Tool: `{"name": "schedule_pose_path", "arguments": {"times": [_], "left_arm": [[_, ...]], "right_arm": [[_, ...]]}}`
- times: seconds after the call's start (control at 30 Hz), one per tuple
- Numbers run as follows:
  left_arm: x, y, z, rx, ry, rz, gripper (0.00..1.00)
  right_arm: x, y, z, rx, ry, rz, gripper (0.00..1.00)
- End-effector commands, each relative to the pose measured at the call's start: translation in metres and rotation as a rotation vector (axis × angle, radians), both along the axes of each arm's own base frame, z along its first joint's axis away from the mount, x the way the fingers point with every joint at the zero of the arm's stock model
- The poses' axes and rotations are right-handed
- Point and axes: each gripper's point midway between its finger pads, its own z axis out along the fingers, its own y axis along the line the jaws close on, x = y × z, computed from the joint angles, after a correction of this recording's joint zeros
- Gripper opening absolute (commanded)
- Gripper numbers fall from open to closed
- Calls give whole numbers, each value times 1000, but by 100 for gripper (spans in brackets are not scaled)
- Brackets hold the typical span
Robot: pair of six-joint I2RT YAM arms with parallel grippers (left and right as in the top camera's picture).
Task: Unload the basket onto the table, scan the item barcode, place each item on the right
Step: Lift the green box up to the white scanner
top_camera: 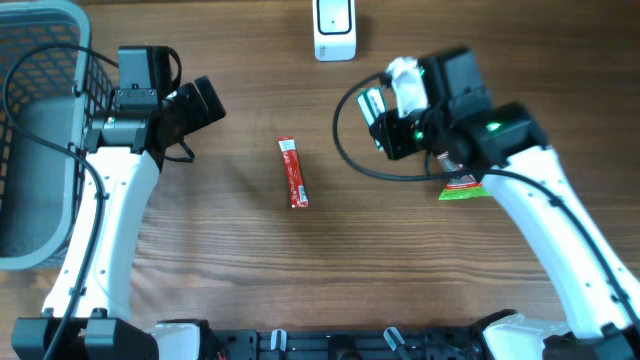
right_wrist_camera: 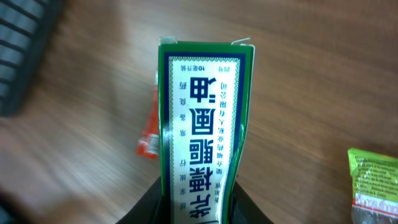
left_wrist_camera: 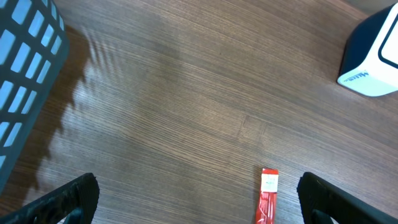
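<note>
The wooden table (top_camera: 250, 290) carries a grey basket (top_camera: 30, 255) at its left edge, and the two arms reach in from the near side. The white barcode scanner (top_camera: 335, 30) stands at the far edge, near the middle.

The right gripper (right_wrist_camera: 198, 202) is clamped on the lower end of a green-and-white box (right_wrist_camera: 202, 124), which stands up out of the fingers with its printed face toward the wrist camera. From overhead, the box sits at the gripper's tip, just right of the scanner and a little nearer. The left gripper (left_wrist_camera: 198, 183) hovers over bare wood with its fingers spread wide, holding nothing.

A green packet (top_camera: 462, 190) lies partly under the right arm, and a thin red sachet (top_camera: 292, 173) lies flat mid-table.

The step in hand looks like presenting the box. No barcode shows on the visible face, so the next move probably calls for carrying the box toward the scanner and turning it until the coded side meets the scanner's window.
</note>
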Motion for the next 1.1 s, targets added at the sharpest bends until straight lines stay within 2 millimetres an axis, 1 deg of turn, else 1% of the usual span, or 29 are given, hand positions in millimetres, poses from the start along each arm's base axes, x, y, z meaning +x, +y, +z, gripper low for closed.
{"name": "schedule_pose_path", "arguments": {"times": [0.0, 0.07, 0.1, 0.13, 0.17, 0.23, 0.3, 0.37, 0.4, 0.43, 0.47, 0.53, 0.57, 0.6, 0.63, 0.73, 0.87, 0.93, 1.0, 1.07], "left_arm": [[2, 4, 1, 17, -3, 4, 100], [2, 4, 1, 18, -3, 3, 100], [2, 4, 1, 18, -3, 3, 100], [2, 4, 1, 18, -3, 3, 100], [2, 4, 1, 18, -3, 3, 100], [2, 4, 1, 18, -3, 3, 100], [2, 4, 1, 18, -3, 3, 100], [2, 4, 1, 18, -3, 3, 100], [2, 4, 1, 18, -3, 3, 100], [2, 4, 1, 17, -3, 4, 100], [2, 4, 1, 17, -3, 4, 100], [2, 4, 1, 18, -3, 3, 100], [2, 4, 1, 18, -3, 3, 100], [2, 4, 1, 17, -3, 4, 100], [2, 4, 1, 18, -3, 3, 100], [2, 4, 1, 18, -3, 3, 100], [2, 4, 1, 18, -3, 3, 100], [2, 4, 1, 17, -3, 4, 100], [2, 4, 1, 18, -3, 3, 100], [2, 4, 1, 18, -3, 3, 100]], "right_arm": [[3, 15, 70, 104, -40, 20, 26], [3, 20, 95, 132, -36, 24, 27], [4, 25, 109, 158, -36, 42, 27], [6, 29, 115, 171, -33, 53, 27], [9, 34, 121, 189, -30, 66, 30], [19, 44, 126, 222, -18, 86, 31], [31, 55, 120, 249, 9, 92, 32], [46, 74, 107, 304, 42, 143, 32], [51, 80, 100, 322, 57, 158, 32], [62, 90, 89, 355, 79, 184, 31], [81, 99, 72, 414, 122, 182, 29], [104, 106, 58, 492, 151, 183, 26], [128, 110, 49, 575, 151, 196, 26], [139, 111, 45, 616, 148, 202, 28], [156, 113, 42, 684, 141, 213, 29], [195, 111, 35, 831, 132, 204, 29], [239, 97, 16, 950, 115, 138, 31], [252, 92, 5, 990, 117, 115, 31], [259, 90, -12, 1007, 135, 96, 31], [264, 90, -33, 1005, 160, 71, 32]]}}
